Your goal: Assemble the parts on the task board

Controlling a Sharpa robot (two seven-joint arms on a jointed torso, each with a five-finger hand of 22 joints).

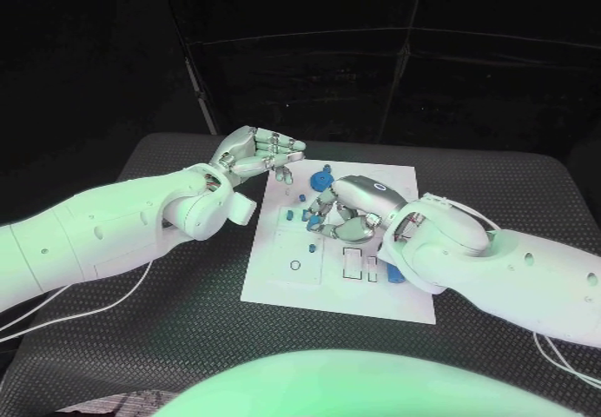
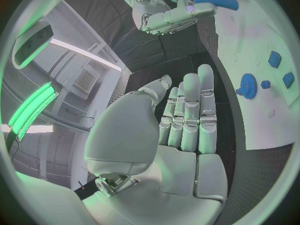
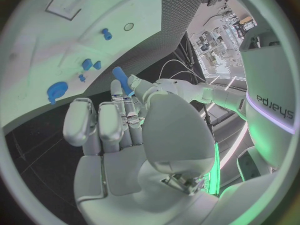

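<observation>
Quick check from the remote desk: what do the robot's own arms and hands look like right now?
Both arms are smooth, rounded white shells with small dark screw holes. Thin pale cables run beside the left arm and loop over the right arm near its wrist. The left hand and right hand are silver, with segmented metallic fingers and broad, smooth palm covers.

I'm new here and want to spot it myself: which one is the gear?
Start at the white task board on the black table, then look beside the robot's open left hand. The gear is the largest blue piece there, round and toothed, unlike the small blocks beside it.
</observation>
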